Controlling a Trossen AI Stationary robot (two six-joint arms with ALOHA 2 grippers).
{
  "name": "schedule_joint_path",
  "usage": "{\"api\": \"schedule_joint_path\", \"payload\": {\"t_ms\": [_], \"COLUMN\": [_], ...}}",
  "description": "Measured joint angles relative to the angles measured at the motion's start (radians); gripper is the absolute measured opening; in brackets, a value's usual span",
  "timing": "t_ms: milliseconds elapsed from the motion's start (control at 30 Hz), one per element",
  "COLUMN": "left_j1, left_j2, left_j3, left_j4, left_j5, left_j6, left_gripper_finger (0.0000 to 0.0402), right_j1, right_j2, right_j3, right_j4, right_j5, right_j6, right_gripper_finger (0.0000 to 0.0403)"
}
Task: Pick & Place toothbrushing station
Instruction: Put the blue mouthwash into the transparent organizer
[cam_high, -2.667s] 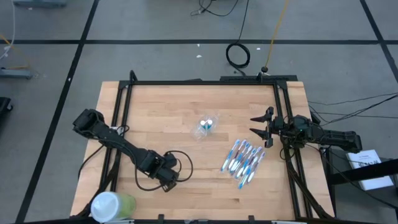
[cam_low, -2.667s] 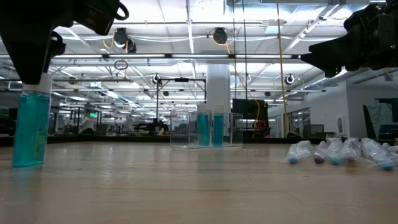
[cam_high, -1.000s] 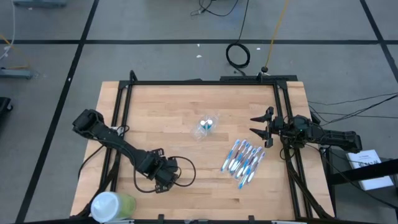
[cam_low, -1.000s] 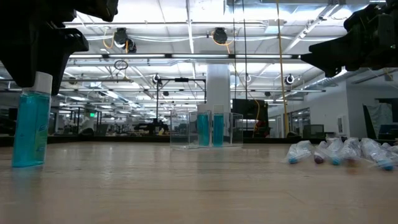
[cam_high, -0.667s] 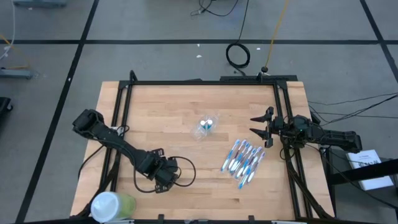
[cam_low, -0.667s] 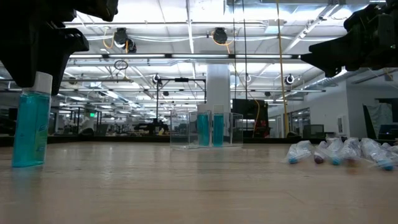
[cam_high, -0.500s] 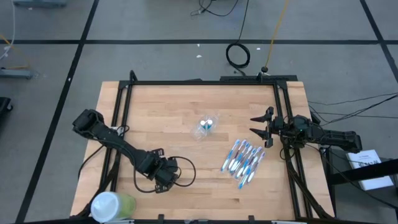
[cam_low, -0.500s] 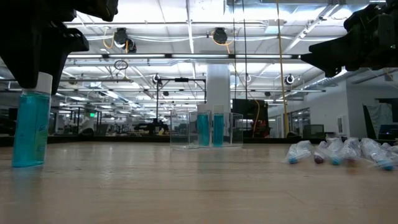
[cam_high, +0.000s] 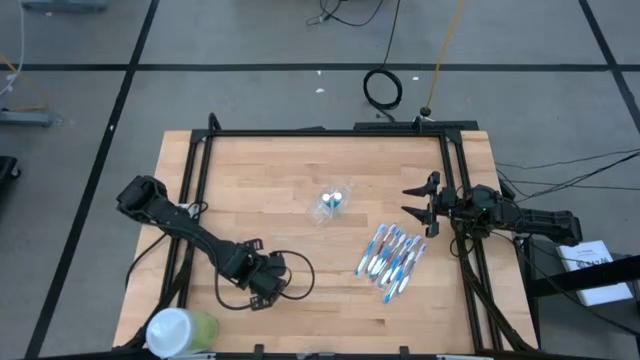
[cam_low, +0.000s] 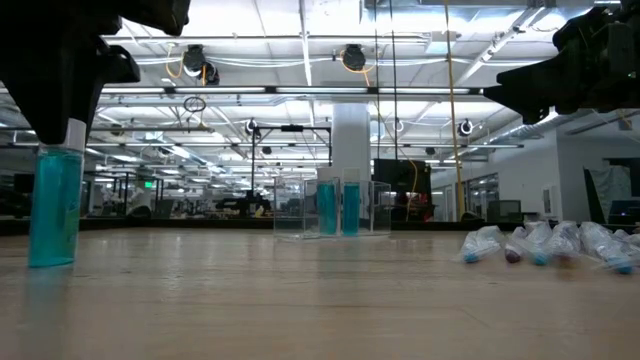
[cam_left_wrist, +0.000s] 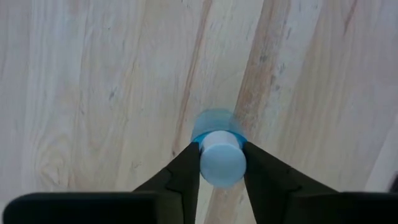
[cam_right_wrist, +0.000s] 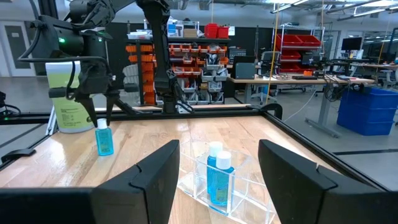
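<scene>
A small teal tube (cam_low: 55, 205) with a white cap stands upright on the wooden table at the near left. My left gripper (cam_high: 262, 282) is directly above it, shut on the cap. A small clear cup (cam_high: 333, 200) in the table's middle holds two more teal tubes (cam_right_wrist: 217, 177). Several blue-and-white toothbrushes (cam_high: 392, 255) lie side by side at the right. My right gripper (cam_high: 413, 201) hovers open, just beyond the toothbrushes near the right edge, with nothing between its fingers. My left gripper pinches the tube's white cap (cam_left_wrist: 211, 163) between its two fingers, one on each side. The fingers (cam_left_wrist: 186, 171) come from above, pointing down. The tube stays upright below them; whether its base still rests on the table, I cannot tell.
A large green cup with a white lid (cam_high: 180, 330) stands at the near left corner. A black cable loop (cam_high: 292, 275) lies beside my left gripper. Black frame rails (cam_high: 330, 131) run along the table's far, left and right sides.
My left gripper's fingers have closed in on the tube's white cap. The tube has shifted a little toward the table's right and stays upright.
</scene>
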Motion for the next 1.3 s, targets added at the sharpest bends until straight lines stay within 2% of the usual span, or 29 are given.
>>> {"api": "schedule_joint_path", "payload": {"t_ms": [167,433,667,867,1100,1300], "left_j1": [0.0,0.0,0.0,0.015,0.049,0.08], "left_j2": [0.0,0.0,0.0,0.0,0.0,0.0], "left_j3": [0.0,0.0,0.0,0.0,0.0,0.0], "left_j4": [0.0,0.0,0.0,0.0,0.001,0.005], "left_j5": [0.018,-0.008,-0.027,-0.026,-0.026,-0.025], "left_j6": [-0.03,-0.031,-0.03,-0.044,-0.021,0.021], "left_gripper_finger": [0.0131,0.01,0.0119,0.01,0.0115,0.0102], "right_j1": [0.0,0.0,0.0,0.0,0.0,0.0], "right_j2": [0.0,0.0,0.0,0.0,0.0,0.0], "right_j3": [0.0,0.0,0.0,0.0,0.0,0.0], "right_j4": [0.0,0.0,0.0,0.0,0.0,0.0], "right_j5": [0.0,0.0,0.0,0.0,0.0,0.0], "right_j6": [0.0,0.0,0.0,0.0,0.0,0.0], "right_gripper_finger": [0.0212,0.0212,0.0212,0.0212,0.0212,0.0212]}}
